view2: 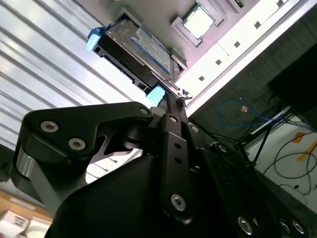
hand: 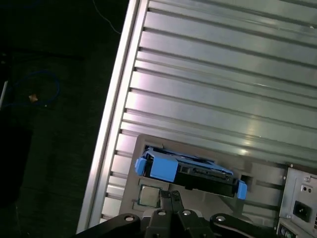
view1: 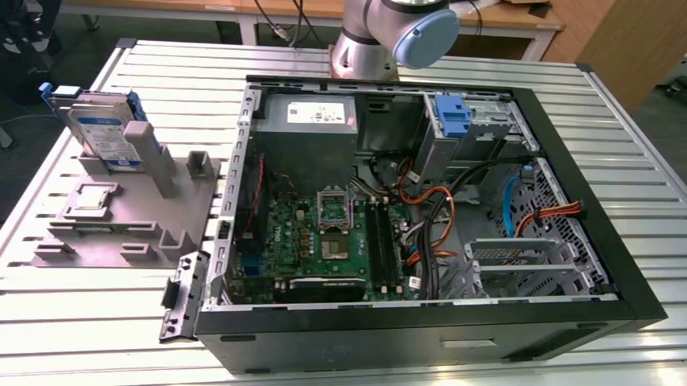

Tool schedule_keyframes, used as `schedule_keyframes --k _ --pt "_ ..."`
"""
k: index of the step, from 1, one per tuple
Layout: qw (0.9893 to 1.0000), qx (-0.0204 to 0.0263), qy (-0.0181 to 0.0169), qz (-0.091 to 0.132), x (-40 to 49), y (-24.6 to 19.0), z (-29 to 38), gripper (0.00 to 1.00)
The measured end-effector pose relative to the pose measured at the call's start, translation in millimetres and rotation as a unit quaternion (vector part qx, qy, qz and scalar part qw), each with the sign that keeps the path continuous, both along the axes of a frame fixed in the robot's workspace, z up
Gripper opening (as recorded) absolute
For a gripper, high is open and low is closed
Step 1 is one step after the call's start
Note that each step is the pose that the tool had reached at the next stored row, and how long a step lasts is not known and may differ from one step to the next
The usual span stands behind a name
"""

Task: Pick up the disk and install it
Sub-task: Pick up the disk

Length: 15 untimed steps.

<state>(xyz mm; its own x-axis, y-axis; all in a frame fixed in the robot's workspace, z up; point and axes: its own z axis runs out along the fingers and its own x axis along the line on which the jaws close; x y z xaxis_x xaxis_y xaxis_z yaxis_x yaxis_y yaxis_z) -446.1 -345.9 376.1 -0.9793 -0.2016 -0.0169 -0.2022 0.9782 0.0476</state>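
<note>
Fingers (hand: 174, 201), pressed narrow together, hang near the upright disk's (hand: 190, 171) edge on the fixture block (view1: 129, 221).

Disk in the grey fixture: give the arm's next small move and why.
Probably ease the end effector closer to the disk, centred over it. In the exterior view the disk stands on edge in the grey fixture, nothing gripping it, and both wrist views show it beyond the end effector.

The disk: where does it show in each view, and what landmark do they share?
Exterior view: the disk stands on the fixture block, at the exterior view's left.
Second wrist view: the disk's labelled face, ahead of the gripper.
First wrist view: its edge, ahead of the gripper.
Shared landmark: the fixture block.
</note>
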Motion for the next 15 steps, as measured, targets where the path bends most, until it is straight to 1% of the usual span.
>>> schedule_keyframes --k 2,4,9,11,15 --pt "0.9999 0.0 0.0 0.015 0.0 0.0 0.0 0.1" --pt "0.9995 0.0 0.0 0.03 0.0 0.0 0.0 0.1" --pt "0.998 0.0 0.0 0.063 0.0 0.0 0.0 0.1" --pt "0.9977 0.0 0.0 0.068 0.0 0.0 0.0 0.1" --pt "0.9976 0.0 0.0 0.069 0.0 0.0 0.0 0.1"
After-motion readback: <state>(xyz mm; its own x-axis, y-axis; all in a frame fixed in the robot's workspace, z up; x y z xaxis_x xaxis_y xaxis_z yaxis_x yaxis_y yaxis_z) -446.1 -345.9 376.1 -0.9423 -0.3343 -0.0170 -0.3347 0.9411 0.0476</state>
